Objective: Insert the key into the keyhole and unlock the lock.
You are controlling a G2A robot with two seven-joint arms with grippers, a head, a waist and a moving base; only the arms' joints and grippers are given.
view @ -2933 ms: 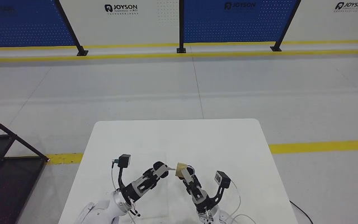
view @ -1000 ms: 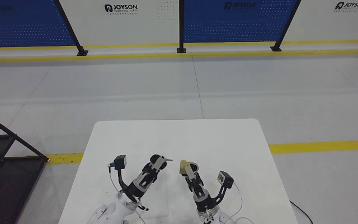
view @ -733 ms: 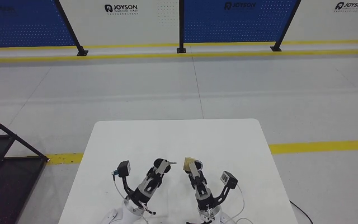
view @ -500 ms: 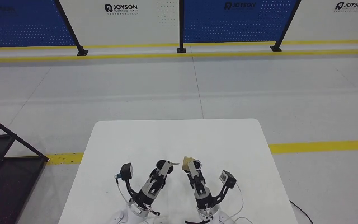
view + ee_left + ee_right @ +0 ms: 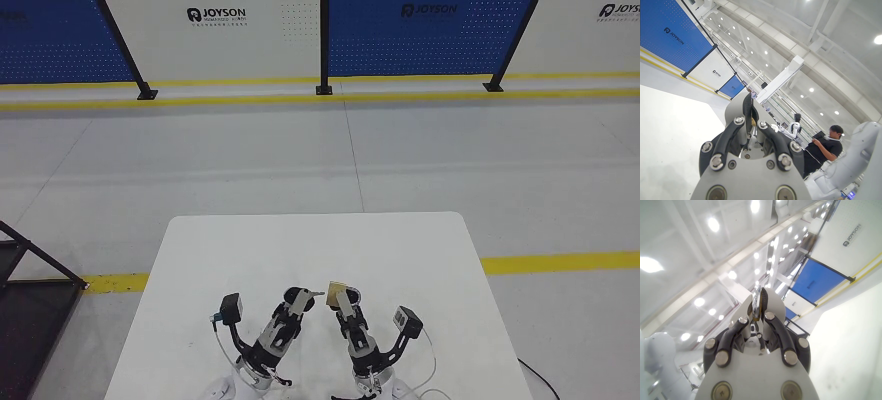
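Key (image 5: 753, 121) mostly inside left tool (image 5: 750, 100)

Top camera high, looks down on table (image 5: 300, 250); wrist cameras close-in, upturned toward ceiling (image 5: 791, 28), table shared.

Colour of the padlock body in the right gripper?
Brass-yellow metal padlock body; clearest in the top view.

White tabletop (image 5: 400, 245) in front of me, pale grey floor (image 5: 300, 160) beyond w/ yellow lines (image 5: 250, 100). Far side: blue panels (image 5: 420, 35) & white panels (image 5: 215, 45) on black posts (image 5: 323, 50). Black frame (image 5: 40, 262) at my left. Overhead: white ceiling beams (image 5: 772, 28), round lights (image 5: 877, 39).
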